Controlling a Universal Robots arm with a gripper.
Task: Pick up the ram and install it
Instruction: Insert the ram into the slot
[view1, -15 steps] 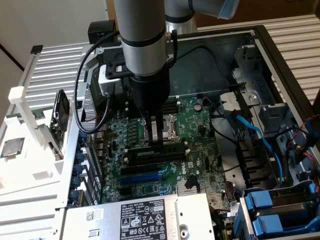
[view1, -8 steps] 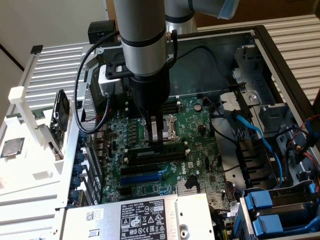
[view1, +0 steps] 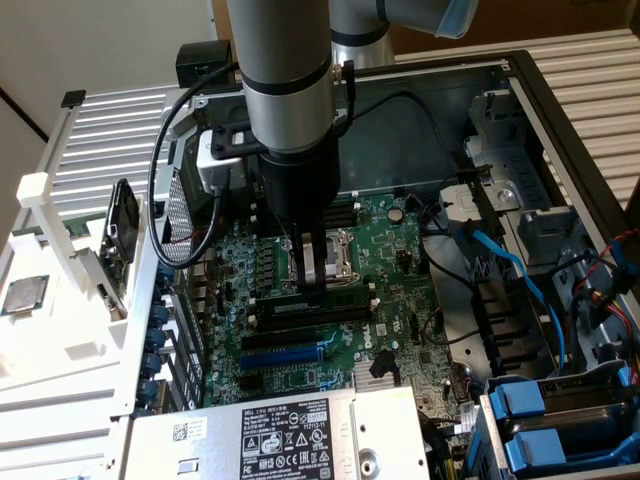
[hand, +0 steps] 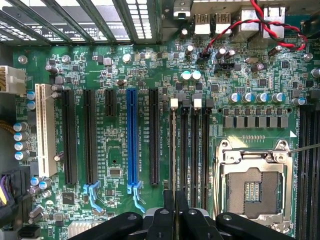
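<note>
- The black cable (view1: 158, 190) is looped off the wrist at the exterior view's left, near the case wall (view1: 185, 215). It could be snagged there if the arm is shifted, and the tool would be dragged off line.
- The gripper (view1: 314, 285) (hand: 174, 220) is seen low over the board, its fingers drawn nearly together and pinched, it seems, on the upper edge of the ram (hand: 173, 150). A thin stick held on so narrow a grip could be tilted or let slip if it is pressed off-centre.
- The ram is held edge-up in line with the outermost of the black slots (hand: 194, 150), the one farthest from the socket; whether it is fully seated cannot be told. If the notch is not matched to the slot's key, or one end is driven down first, the contacts or the slot could be damaged.
- The white clips (hand: 197, 103) are seen at the slot ends. If a clip is not swung out, the ram could be stopped short.
- The open socket (hand: 252, 192) lies just beside the slots. Its bare pins could be bent by a sideways slip.
- The blue cables (view1: 500, 260) are well apart at the exterior view's right, so little trouble is expected from them.
</note>
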